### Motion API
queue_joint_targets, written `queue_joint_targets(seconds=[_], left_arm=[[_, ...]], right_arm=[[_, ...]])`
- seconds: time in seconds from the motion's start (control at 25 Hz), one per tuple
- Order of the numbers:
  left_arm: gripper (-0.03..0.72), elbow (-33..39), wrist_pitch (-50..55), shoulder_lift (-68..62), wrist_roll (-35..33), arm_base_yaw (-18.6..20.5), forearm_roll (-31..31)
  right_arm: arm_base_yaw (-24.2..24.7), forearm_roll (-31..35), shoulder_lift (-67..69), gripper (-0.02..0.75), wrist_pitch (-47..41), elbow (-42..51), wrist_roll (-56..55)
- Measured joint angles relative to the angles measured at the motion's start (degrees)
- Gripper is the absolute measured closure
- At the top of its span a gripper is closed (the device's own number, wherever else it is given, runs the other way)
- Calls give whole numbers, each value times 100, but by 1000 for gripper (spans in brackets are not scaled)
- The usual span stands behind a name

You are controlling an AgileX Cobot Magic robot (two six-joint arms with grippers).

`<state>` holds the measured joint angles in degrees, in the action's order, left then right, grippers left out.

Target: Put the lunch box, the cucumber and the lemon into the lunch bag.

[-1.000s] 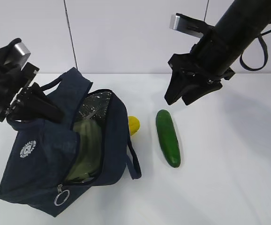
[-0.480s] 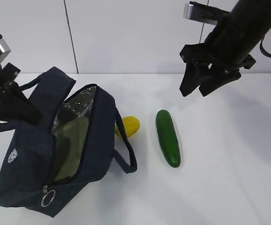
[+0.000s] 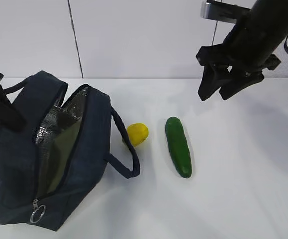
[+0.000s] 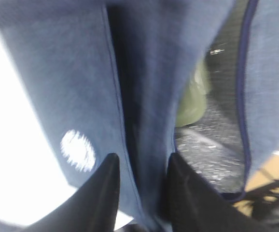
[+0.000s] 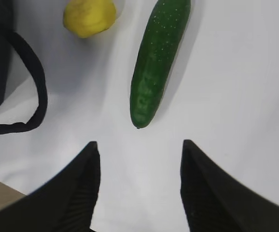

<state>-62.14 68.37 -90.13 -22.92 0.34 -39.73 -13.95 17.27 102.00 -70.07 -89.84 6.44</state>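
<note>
Exterior view: nearest lies the navy lunch bag on the white worktop, unzipped, silver ring pull at its near end, and the pale green lunch box inside against the foil lining. Beyond its looped handle sit the lemon and, well apart, the cucumber. Left claw straddles a blurred fold of bag fabric, fingers apart, perhaps not gripping. Right claw hangs wide and empty above the cucumber.

Lab-like test bench: bare white tabletop, plain white panelled wall behind.
</note>
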Motion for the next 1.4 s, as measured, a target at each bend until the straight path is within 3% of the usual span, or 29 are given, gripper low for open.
queue_joint_targets(seconds=[0.36,0.64,1.04,1.4], left_arm=[[450,0,57,534,752,0,1272],[449,0,87,846,1229,0,1900],[449,0,113,966,1639,0,2312],[449,0,113,966,1666,0,2186]], right_arm=[[0,-201,-342,352,-12,0,-26],[0,-201,-396,352,-24,0,-26],[0,-211,-396,370,-35,0,4],[-145,-947,-37,384,-35,0,-1019]])
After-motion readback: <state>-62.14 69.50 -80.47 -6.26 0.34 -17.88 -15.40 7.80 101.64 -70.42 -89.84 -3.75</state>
